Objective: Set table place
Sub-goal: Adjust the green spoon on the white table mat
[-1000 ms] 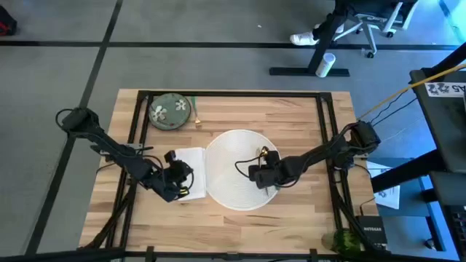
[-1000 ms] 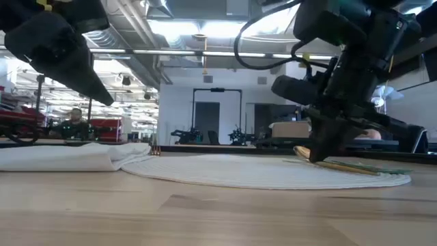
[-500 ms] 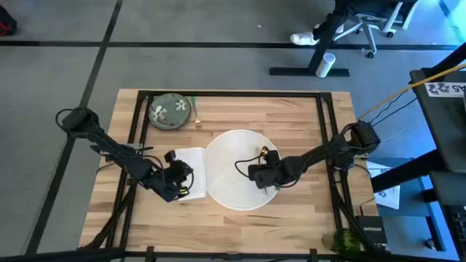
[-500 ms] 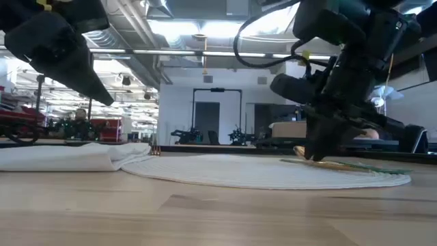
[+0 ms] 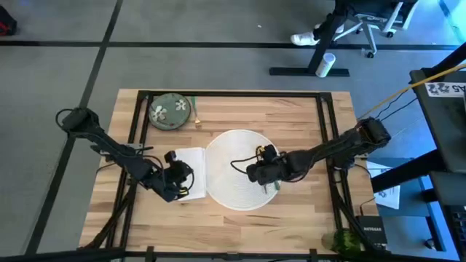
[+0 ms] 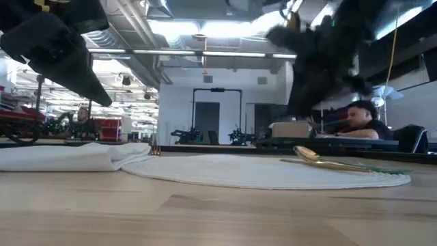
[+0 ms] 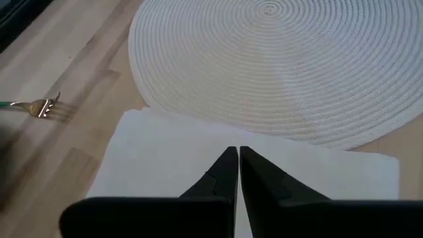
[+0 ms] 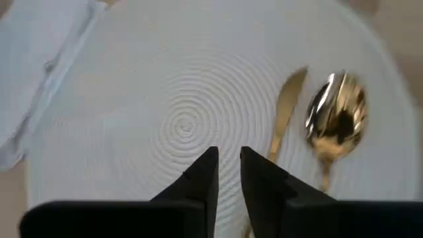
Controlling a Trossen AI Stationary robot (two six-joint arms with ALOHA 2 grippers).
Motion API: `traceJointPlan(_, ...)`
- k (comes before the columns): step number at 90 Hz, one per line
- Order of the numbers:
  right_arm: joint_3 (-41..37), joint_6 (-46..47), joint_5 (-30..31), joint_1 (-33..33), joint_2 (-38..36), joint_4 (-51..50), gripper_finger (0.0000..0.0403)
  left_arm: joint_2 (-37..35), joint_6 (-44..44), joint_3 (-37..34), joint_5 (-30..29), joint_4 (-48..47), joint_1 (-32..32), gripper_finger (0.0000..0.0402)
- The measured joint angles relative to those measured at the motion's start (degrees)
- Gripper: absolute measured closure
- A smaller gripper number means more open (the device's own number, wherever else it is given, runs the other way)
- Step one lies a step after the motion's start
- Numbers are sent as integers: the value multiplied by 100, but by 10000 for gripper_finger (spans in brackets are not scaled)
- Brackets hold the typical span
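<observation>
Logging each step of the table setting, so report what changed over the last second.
The right gripper lifted off the gold spoon and knife, which lie free on the round white mat; it shifted slightly toward the mat's centre. The left gripper over the white napkin, the fork and the green dish stayed put.

Open-plan lab, exposed ceiling ducts (image 6: 171, 27), office chair (image 5: 364, 22)

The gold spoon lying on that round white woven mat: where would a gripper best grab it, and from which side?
Probably the slim handle, from straight above. The gold spoon lies flat on the round white woven mat beside a gold knife; its bowl is broad and rounded, so fingers should straddle the handle crosswise, clear of the knife. The right gripper hovers nearby.
</observation>
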Motion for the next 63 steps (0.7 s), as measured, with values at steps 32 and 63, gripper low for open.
traceJointPlan(32,1258,-1762,-311,-27,-50,-2998,402,0,392,0,-2,-245,12,402)
traceJointPlan(63,-64,-3085,-1169,-234,-41,-2588,403,0,307,0,-2,-197,17,402)
